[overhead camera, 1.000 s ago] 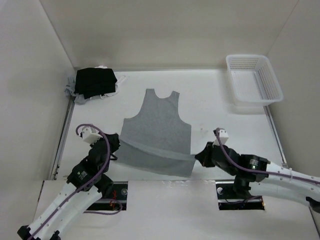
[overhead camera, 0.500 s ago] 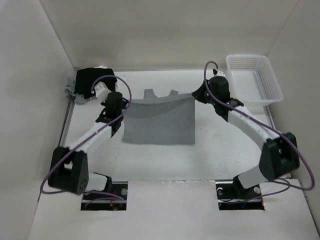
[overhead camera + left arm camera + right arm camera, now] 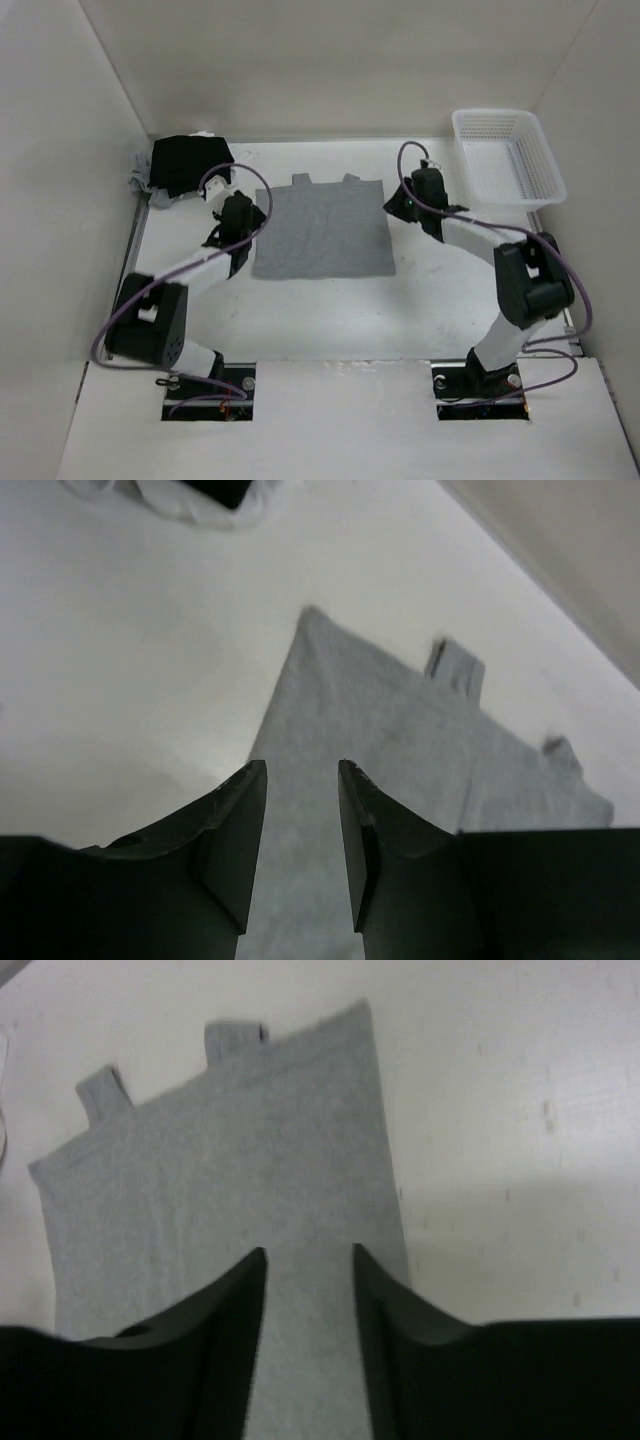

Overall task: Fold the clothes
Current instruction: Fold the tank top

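Top external view: the clothes (image 3: 322,232) lie flat at the centre of the desk (image 3: 440,290), doubled over, with two straps peeking out at the 12 o'clock edge. The left end effector (image 3: 245,215) sits at the clothes' 9 o'clock side, and the right end effector (image 3: 402,205) at the 3 o'clock side, near the far corner. Both wrist views show the jaws parted and gripping nothing — grey cloth lies below each gap. A black pile (image 3: 188,165) sits at 10 o'clock and a basket (image 3: 497,206) at 2 o'clock.
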Tool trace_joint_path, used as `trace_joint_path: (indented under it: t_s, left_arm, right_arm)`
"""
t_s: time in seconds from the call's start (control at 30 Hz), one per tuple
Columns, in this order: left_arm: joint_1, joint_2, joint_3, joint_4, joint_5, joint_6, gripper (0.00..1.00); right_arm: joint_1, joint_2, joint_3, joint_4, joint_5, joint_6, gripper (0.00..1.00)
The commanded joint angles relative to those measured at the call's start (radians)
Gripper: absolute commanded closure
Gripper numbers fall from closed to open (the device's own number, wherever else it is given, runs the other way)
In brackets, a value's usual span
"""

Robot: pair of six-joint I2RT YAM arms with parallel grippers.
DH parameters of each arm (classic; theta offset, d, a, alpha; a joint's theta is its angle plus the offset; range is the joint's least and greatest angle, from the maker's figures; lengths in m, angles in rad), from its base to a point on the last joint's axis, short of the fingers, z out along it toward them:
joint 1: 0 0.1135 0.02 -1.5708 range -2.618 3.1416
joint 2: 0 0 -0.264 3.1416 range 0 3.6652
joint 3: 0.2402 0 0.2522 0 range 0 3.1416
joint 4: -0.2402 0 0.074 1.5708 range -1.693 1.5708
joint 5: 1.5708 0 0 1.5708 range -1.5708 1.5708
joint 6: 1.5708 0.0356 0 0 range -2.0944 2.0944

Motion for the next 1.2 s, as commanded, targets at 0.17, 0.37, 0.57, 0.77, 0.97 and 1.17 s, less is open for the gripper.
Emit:
trace_joint_path:
  t_s: [0.17, 0.37, 0.57, 0.77, 0.97, 1.17]
  left_arm:
    - [-0.049, -0.486, -0.428, -0.077, 0.156, -0.096, 0.54]
    - [-0.044, -0.58, -0.508, -0.119, 0.304, -0.166, 0.47]
    - [-0.017, -0.555, -0.562, -0.131, 0.267, -0.202, 0.57]
    - [0.013, -0.548, -0.595, -0.111, 0.246, -0.229, 0.59]
    - [0.026, -0.473, -0.594, -0.05, 0.273, -0.222, 0.6]
    - [0.031, -0.433, -0.591, -0.039, 0.299, -0.226, 0.78]
  right_arm:
    - [0.191, -0.412, -0.532, 0.245, 0.119, 0.119, 0.95]
    - [0.256, -0.602, -0.72, 0.224, 0.182, 0.123, 0.6]
    - [0.21, -0.607, -0.752, 0.233, 0.166, 0.129, 0.54]
    - [0.177, -0.529, -0.74, 0.271, 0.134, 0.146, 0.49]
    - [0.161, -0.515, -0.752, 0.277, 0.1, 0.168, 0.51]
    - [0.157, -0.555, -0.791, 0.244, 0.109, 0.191, 0.52]
